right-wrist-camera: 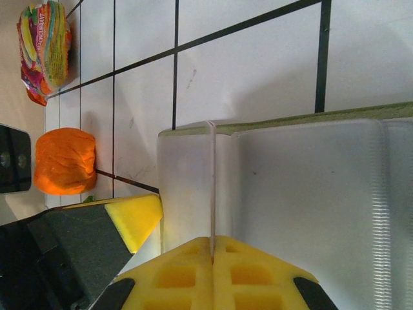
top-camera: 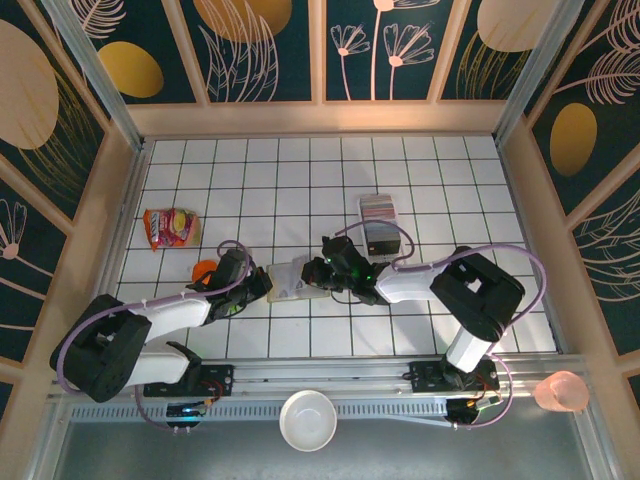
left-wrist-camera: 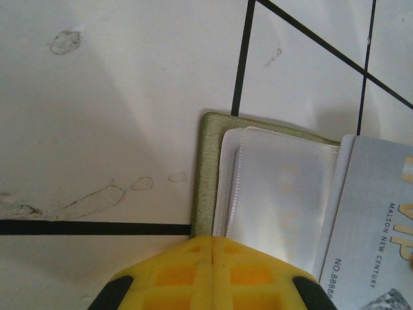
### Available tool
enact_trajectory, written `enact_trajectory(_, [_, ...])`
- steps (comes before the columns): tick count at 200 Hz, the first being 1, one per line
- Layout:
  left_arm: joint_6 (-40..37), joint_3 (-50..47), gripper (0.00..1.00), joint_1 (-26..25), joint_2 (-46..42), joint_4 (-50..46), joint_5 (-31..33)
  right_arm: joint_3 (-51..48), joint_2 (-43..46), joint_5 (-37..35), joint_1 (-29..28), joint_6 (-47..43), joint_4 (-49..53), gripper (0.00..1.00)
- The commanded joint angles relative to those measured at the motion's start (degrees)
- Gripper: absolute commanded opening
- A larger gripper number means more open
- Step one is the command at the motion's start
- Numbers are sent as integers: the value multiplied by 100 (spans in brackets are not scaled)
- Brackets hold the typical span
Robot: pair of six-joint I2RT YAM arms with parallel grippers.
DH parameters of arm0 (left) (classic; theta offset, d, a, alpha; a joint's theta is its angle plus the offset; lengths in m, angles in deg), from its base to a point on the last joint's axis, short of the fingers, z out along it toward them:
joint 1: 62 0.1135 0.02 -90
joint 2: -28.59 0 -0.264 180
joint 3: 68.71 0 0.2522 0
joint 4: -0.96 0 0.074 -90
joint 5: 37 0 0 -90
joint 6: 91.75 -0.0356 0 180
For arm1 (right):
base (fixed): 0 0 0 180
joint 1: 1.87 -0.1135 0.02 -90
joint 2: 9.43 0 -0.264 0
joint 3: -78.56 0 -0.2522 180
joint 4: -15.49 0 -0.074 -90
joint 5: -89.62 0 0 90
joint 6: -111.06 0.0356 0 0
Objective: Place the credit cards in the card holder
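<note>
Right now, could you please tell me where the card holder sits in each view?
Top: card holder, centre, between left tool and right tool.
Left wrist: lower right, just above the left tool.
Right wrist: right half, above the right tool.
Shared landmark: its olive edge against the black tile lines.

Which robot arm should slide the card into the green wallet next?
Probably the right. The right gripper is shut on a credit card lying over the open card holder. The left gripper is shut at the holder's edge, seemingly steadying it.
</note>
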Motion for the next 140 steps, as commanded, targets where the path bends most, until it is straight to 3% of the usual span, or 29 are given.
enact_trajectory(1, [-115,-83,0,36,88,37,61,-82,-94,115,-80,176,-236,0])
enact_trajectory(65, [-120,-88,0,39,93,56,34,92,85,-183,-85,-122,368,0])
enact_trajectory(101, [-245,-49,0,43,-167,-22,7,306,793,-709,8,-1041,1320,0])
enact_trajectory(122, [-315,25,5,36,-629,-181,151,251,1477,-556,222,-1564,1543,0])
enact_trajectory(140, [-421,136,11,39,-903,-336,180,483,1947,-264,471,-2526,2179,0])
